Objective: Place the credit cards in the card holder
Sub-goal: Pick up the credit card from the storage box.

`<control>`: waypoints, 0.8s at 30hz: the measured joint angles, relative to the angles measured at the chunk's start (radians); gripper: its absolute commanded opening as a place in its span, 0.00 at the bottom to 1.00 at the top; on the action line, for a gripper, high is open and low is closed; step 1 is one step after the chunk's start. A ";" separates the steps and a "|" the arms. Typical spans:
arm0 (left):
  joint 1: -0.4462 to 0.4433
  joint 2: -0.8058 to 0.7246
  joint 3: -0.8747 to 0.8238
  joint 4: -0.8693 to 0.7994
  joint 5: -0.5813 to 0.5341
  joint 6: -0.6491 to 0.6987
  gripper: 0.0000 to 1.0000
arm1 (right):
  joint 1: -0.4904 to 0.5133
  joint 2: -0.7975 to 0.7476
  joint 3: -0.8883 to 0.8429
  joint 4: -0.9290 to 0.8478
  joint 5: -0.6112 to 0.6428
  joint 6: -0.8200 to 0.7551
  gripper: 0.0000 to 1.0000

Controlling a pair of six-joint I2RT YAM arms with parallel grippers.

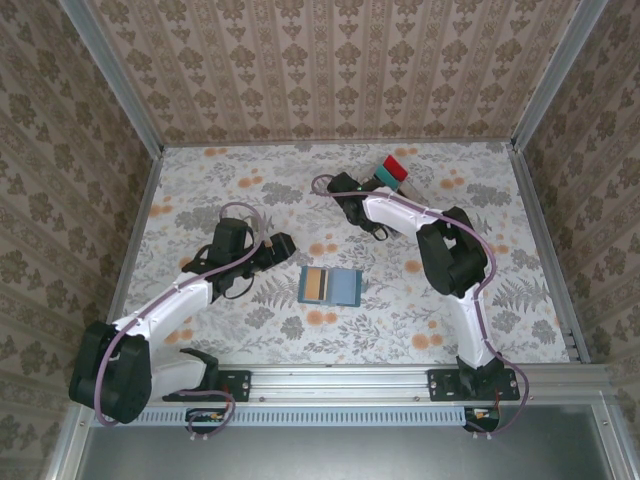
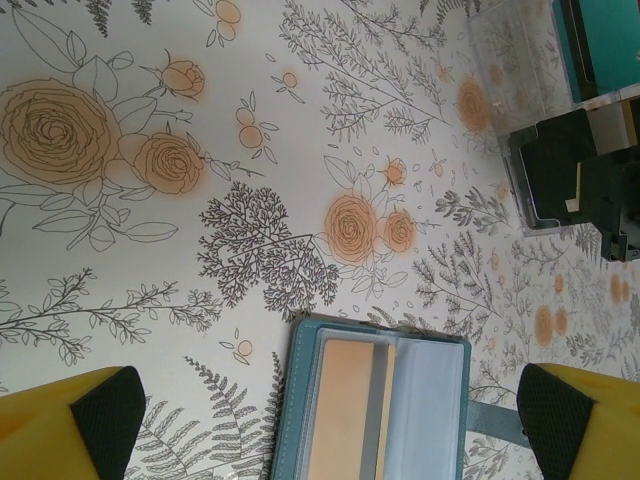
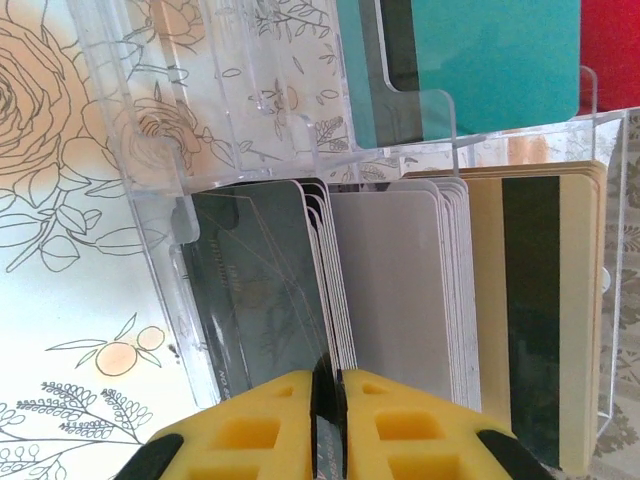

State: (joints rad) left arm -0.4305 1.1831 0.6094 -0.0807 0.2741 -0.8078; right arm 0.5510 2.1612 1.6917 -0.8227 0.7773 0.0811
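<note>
The card holder [image 1: 345,287] lies open in the middle of the table, with a tan credit card [image 1: 314,284] in its left panel. My left gripper [image 1: 288,245] hovers just left of it, open. In the left wrist view the card holder [image 2: 440,400] and tan card [image 2: 345,410] sit between the spread fingers [image 2: 105,415]. My right gripper [image 1: 365,184] is at the clear tray [image 1: 383,185]. In the right wrist view its yellow fingers [image 3: 395,425] are pinched on the edge of a dark grey credit card [image 3: 260,285], beside whitish cards [image 3: 395,280] and tan striped cards [image 3: 530,310].
The clear tray [image 3: 150,170] also holds teal pieces [image 3: 480,60] and a red piece [image 3: 610,50] behind the cards. Patterned walls enclose the floral table [image 1: 230,200] on three sides. The right arm's elbow [image 1: 455,255] stands right of the card holder.
</note>
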 measured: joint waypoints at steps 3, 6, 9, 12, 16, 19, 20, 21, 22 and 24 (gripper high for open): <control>0.000 0.000 0.000 0.000 0.000 0.000 1.00 | 0.000 -0.005 0.000 0.000 -0.002 0.000 0.12; 0.000 0.000 0.000 0.000 0.000 0.000 1.00 | 0.000 -0.011 0.000 -0.003 -0.015 0.000 0.09; 0.000 0.000 0.000 0.000 0.000 0.000 1.00 | 0.000 -0.021 0.000 -0.009 -0.042 0.002 0.08; 0.000 0.002 0.002 0.000 0.000 0.000 1.00 | 0.000 -0.033 0.000 -0.019 -0.070 0.006 0.07; -0.001 0.013 0.008 0.000 0.002 0.000 1.00 | -0.002 -0.051 0.000 -0.027 -0.115 0.023 0.05; -0.001 0.015 0.008 0.000 0.003 0.000 1.00 | -0.006 -0.063 0.000 -0.036 -0.163 0.032 0.02; -0.002 0.015 0.009 0.000 0.003 0.000 1.00 | -0.008 -0.066 0.000 -0.039 -0.179 0.035 0.02; -0.002 0.015 0.009 0.000 0.003 0.000 1.00 | -0.008 -0.067 0.000 -0.042 -0.192 0.040 0.01; -0.002 0.015 0.009 0.000 0.003 0.000 1.00 | -0.010 -0.068 0.000 -0.042 -0.203 0.046 0.01; -0.002 0.015 0.010 0.000 0.003 0.000 1.00 | -0.013 -0.068 0.000 -0.043 -0.222 0.053 0.00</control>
State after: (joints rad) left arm -0.4324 1.1980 0.6189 -0.0811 0.2775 -0.8078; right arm 0.5385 2.0933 1.6913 -0.8661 0.5552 0.1345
